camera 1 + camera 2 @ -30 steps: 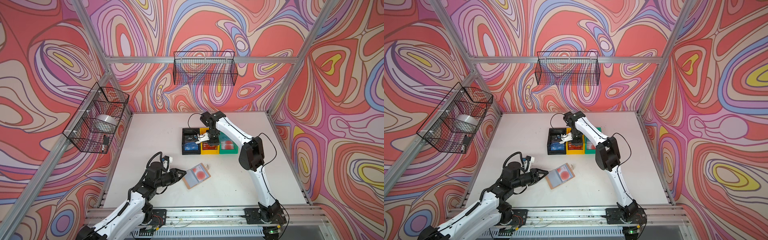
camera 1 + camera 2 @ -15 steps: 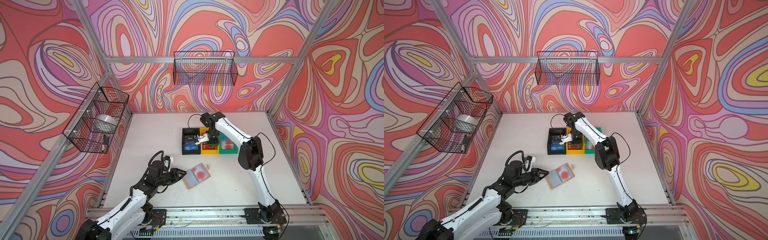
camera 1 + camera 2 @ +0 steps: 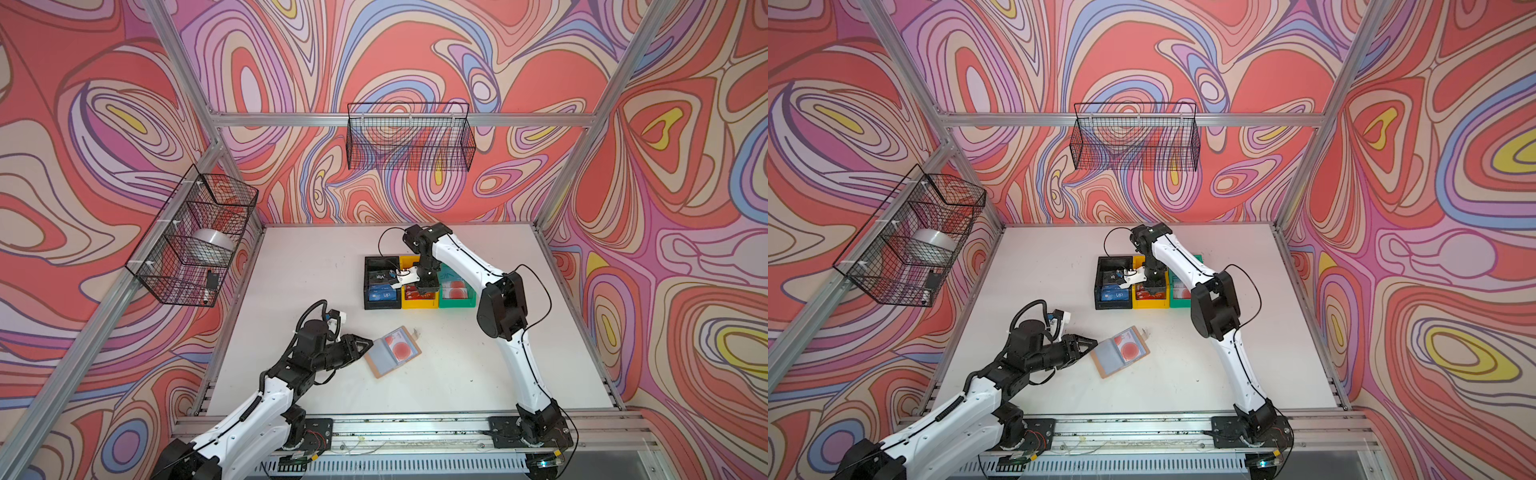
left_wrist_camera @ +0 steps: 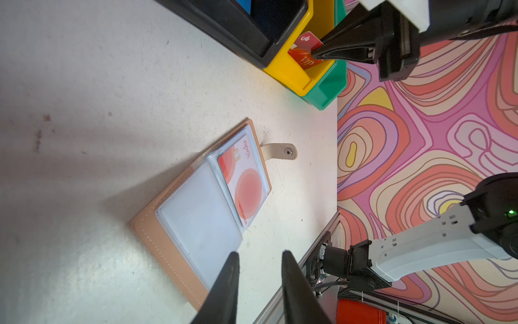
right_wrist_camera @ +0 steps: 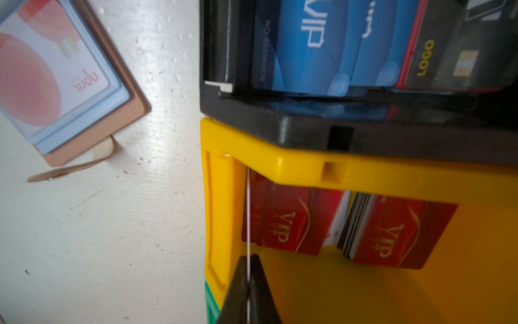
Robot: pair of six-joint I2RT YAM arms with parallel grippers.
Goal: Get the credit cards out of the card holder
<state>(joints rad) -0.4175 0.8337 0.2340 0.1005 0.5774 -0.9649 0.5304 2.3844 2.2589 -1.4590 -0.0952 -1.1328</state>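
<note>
The card holder [image 3: 392, 351] lies open on the surface [image 3: 457, 374]. The left end effector [image 4: 260, 258], jaws slightly apart and holding nothing, is just beside the holder's empty sleeve [image 4: 196, 213] and is the nearer one. One pale card [image 4: 246, 185] sits on the clasp [image 4: 280, 151] side, long axis parallel to the fold. The right end effector [image 5: 248, 261] is well apart from the holder, over the yellow bin [image 5: 280, 165], the middle of three bins. It is clamped on one credit card [image 5: 248, 213], held edge-on.

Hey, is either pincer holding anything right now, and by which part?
The right pincer pinches a red card by one edge, over the yellow bin. The left pincer is open, holding nothing.
</note>
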